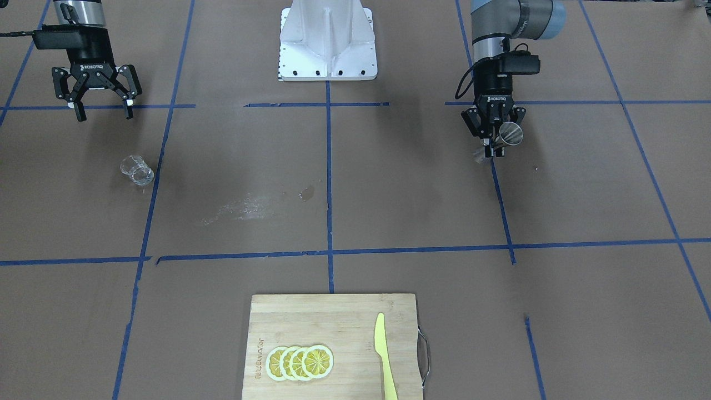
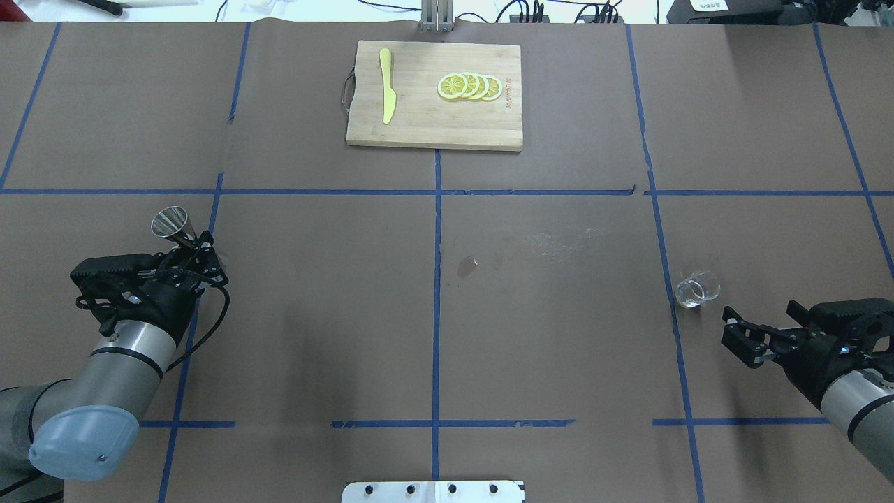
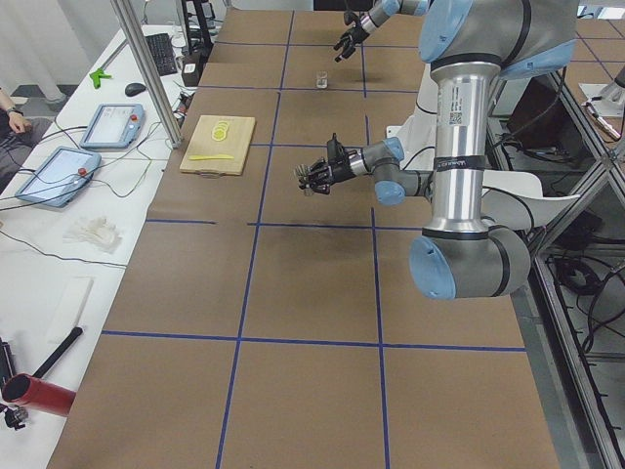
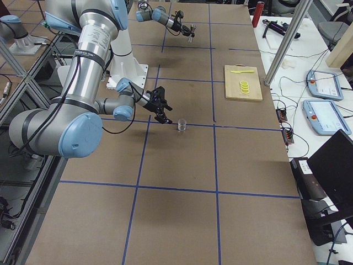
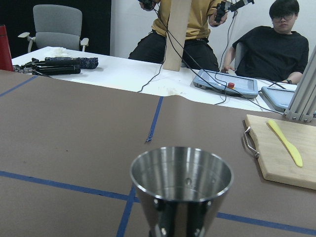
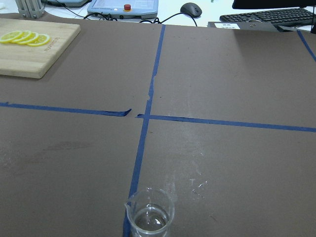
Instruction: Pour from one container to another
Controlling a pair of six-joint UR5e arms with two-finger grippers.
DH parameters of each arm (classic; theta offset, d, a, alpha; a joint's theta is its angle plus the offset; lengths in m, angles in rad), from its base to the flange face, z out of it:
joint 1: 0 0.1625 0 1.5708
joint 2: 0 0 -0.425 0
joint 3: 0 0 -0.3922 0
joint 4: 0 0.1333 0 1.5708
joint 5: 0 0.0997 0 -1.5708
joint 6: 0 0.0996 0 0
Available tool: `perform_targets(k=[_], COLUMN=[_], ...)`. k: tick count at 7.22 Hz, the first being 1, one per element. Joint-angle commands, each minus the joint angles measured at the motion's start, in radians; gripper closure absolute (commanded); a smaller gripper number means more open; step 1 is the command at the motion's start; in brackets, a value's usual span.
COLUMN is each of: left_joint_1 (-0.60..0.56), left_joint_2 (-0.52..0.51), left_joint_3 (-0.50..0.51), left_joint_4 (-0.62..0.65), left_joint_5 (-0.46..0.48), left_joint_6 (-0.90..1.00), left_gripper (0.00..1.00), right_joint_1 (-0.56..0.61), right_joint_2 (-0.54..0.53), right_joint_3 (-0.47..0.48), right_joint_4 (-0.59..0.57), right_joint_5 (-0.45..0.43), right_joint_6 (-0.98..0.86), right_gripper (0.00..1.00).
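Now right end effector [image 1: 103, 114] is hovering wide near the cup [image 1: 136, 169], needing a level grip. Left end effector [image 1: 494, 151] is holding the jigger [image 1: 510, 134].

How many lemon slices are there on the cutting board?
4. The lemon slices overlap in one row on the cutting board, apart from the yellow knife; another could hide underneath.
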Motion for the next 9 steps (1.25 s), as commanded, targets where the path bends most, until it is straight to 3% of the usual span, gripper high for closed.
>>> perform_targets(k=[1,2,4,6,9], left_joint_1=[-0.013,-0.024,-0.027,-0.030,-0.030], left_joint_2=[0.000,-0.005,-0.029,-0.065,-0.068], left_joint_3=[0.066,0.066,0.066,0.068,0.069], left_joint_4=[-0.255,-0.276,-0.281,-0.281,-0.281], left_joint_5=[-0.003,-0.003,-0.003,-0.003,-0.004], left_joint_6=[0.202,0.231,0.274,0.272,0.271], left_gripper=[1.00,1.00,1.00,1.00,1.00], right_joint_1=[-0.060,-0.101,-0.114,-0.112,-0.092], right_joint_2=[0.022,0.045,0.090,0.200,0.245], right_joint_3=[-0.075,-0.185,-0.266,-0.376,-0.424], right_joint_4=[0.080,0.243,0.267,0.281,0.281], right_joint_5=[-0.099,-0.196,-0.241,-0.290,-0.284], right_joint_6=[0.022,0.008,-0.015,-0.109,-0.148], right_gripper=[0.00,0.00,0.00,0.00,0.00])
